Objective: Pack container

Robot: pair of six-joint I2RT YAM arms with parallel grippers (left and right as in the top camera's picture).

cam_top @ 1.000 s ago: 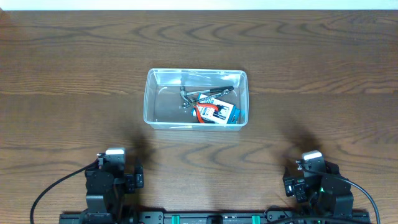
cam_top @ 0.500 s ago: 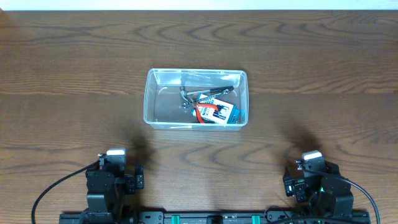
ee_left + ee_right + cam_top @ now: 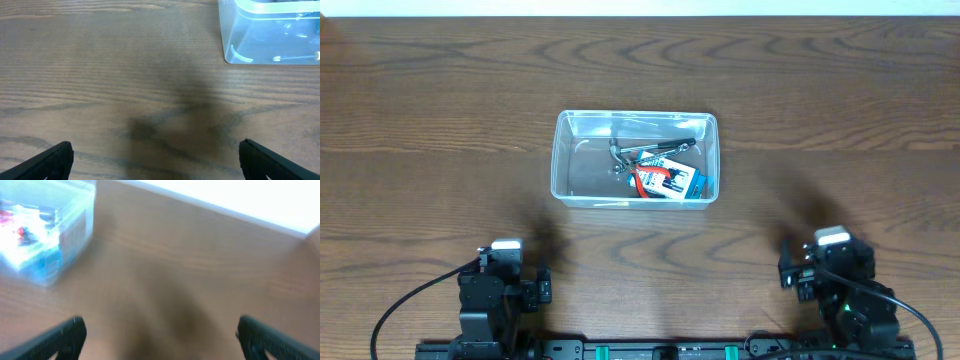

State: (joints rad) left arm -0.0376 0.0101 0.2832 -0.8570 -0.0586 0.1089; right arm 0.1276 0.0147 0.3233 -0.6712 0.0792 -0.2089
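Note:
The clear plastic container (image 3: 636,158) stands on the wooden table at mid-depth. Inside it lie metal tools (image 3: 645,152), red-handled pliers and a blue-carded package (image 3: 670,181). It shows at the top right of the left wrist view (image 3: 270,35) and, blurred, at the top left of the right wrist view (image 3: 47,235). My left gripper (image 3: 155,155) is open and empty over bare table at the front left (image 3: 505,280). My right gripper (image 3: 160,337) is open and empty at the front right (image 3: 830,270).
The dark wooden table (image 3: 440,150) extends all around the container. A white strip runs along the table's far edge (image 3: 640,8). Black cables (image 3: 410,305) run from both wrists at the front edge.
The right arm has risen slightly; its wrist view is motion-blurred. The left arm and the container have not moved.

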